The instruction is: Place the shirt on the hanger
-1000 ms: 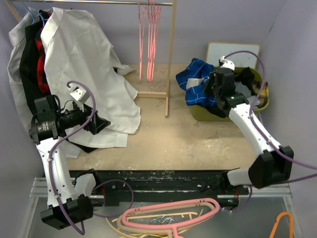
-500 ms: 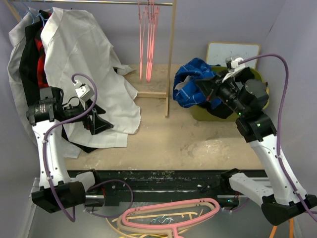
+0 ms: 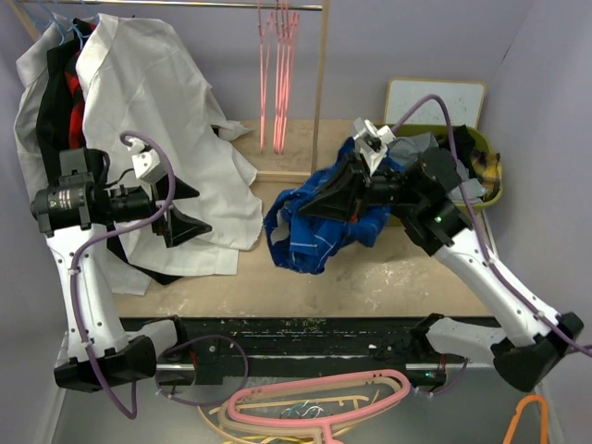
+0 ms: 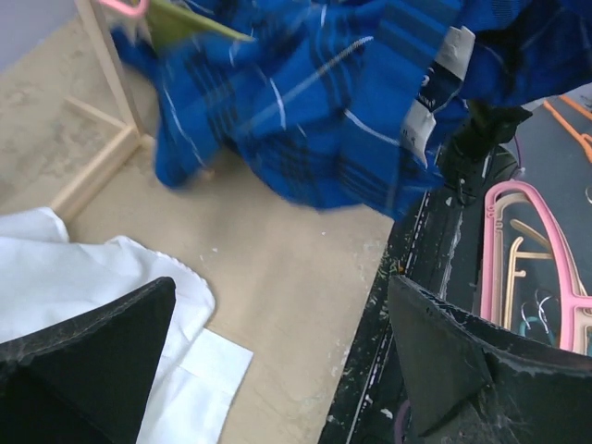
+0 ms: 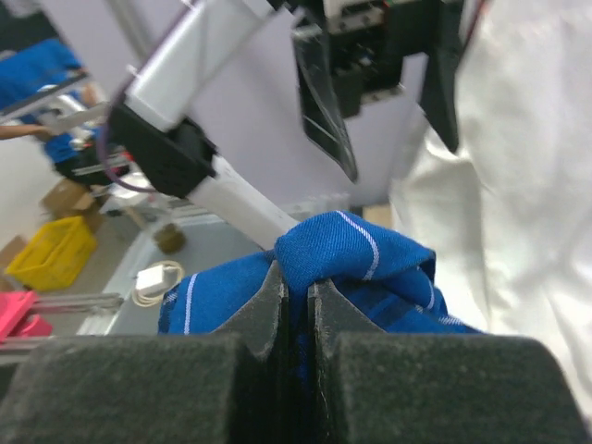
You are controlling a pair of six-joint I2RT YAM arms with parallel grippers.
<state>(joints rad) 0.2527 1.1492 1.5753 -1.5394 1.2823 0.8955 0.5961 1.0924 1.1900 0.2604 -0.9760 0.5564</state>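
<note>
The royal-blue checked shirt (image 3: pixel 310 227) hangs bunched over the middle of the table. My right gripper (image 3: pixel 326 197) is shut on a fold of it, and in the right wrist view that fold of the shirt (image 5: pixel 356 254) bulges out past the right gripper (image 5: pixel 296 285). My left gripper (image 3: pixel 188 209) stands open to the shirt's left with a gap between them. Through the left wrist view, the shirt (image 4: pixel 305 102) fills the top, beyond the left gripper (image 4: pixel 280 296), which holds nothing. Thin pink hangers (image 3: pixel 277 79) hang on the rail at the back.
A large white garment (image 3: pixel 157 111) drapes down the left. The wooden rack post (image 3: pixel 319 111) stands behind the shirt. A green basket (image 3: pixel 488 190) with grey clothes sits at the right. A thick pink hanger (image 3: pixel 319 400) and an orange hanger (image 3: pixel 532 416) lie below the table's near edge.
The right arm has lifted the shirt out of the green basket and swung it left over the table's middle. The left gripper, still open, has turned toward it.
</note>
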